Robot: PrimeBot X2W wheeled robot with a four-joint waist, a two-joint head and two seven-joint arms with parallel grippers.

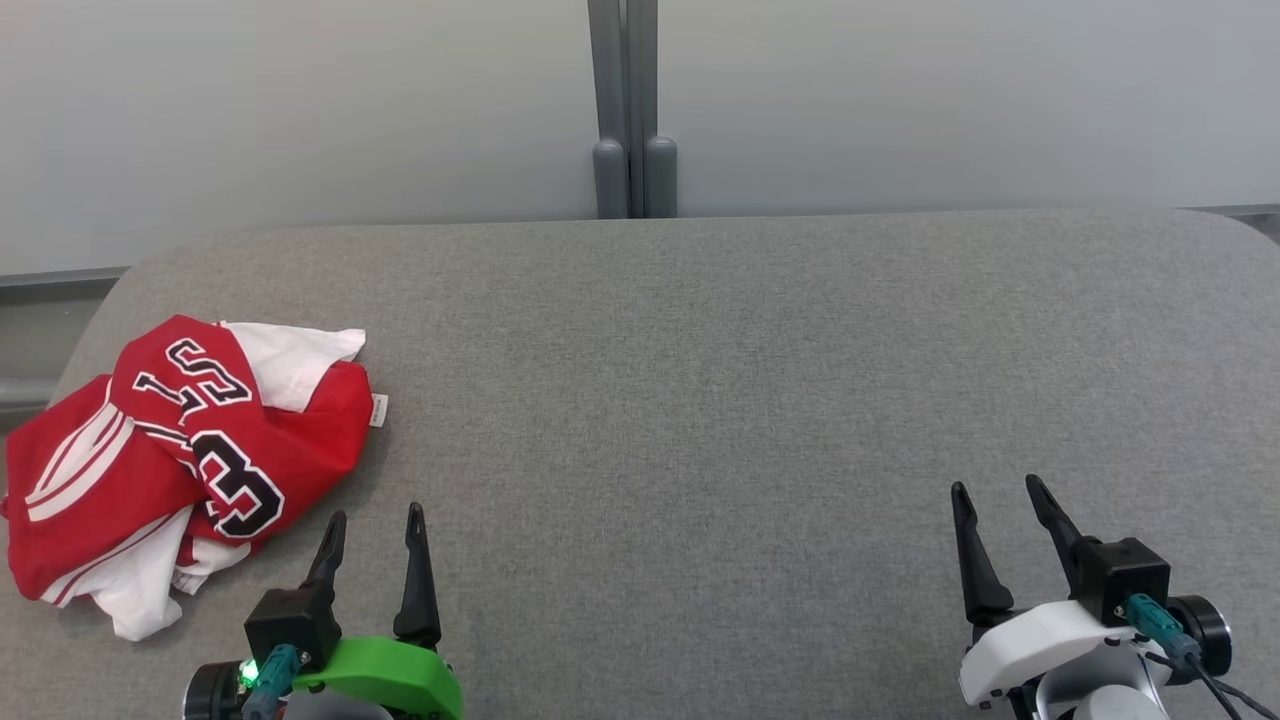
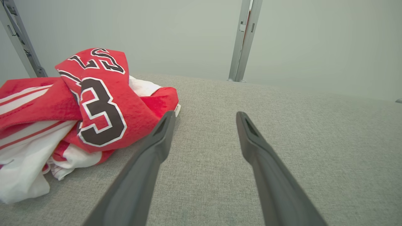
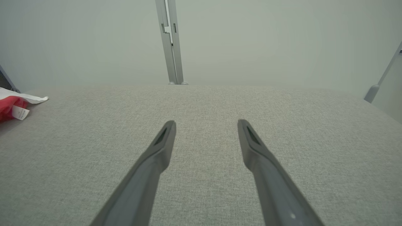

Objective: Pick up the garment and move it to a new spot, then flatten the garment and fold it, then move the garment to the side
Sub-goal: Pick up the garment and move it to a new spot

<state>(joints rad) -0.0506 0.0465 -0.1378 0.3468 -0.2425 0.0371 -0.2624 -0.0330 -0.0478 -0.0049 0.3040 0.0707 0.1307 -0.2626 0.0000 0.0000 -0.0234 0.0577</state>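
Observation:
The garment [image 1: 180, 450] is a crumpled red and white jersey with black numbers, heaped at the left end of the grey padded table [image 1: 700, 400]. My left gripper [image 1: 373, 517] stands open just right of the heap, near the front edge, touching nothing. In the left wrist view the garment [image 2: 94, 106] lies left of my open left gripper [image 2: 204, 117], its edge close behind the left finger. My right gripper [image 1: 995, 490] is open at the front right, far from the cloth. The right wrist view shows my right gripper [image 3: 205, 124] over bare fabric, with a corner of the garment [image 3: 12, 105] at far left.
A pale wall with a grey vertical post [image 1: 630, 110] runs behind the table's far edge. The table's rounded left corner lies just beyond the heap. Grey fabric stretches across the middle and right of the table.

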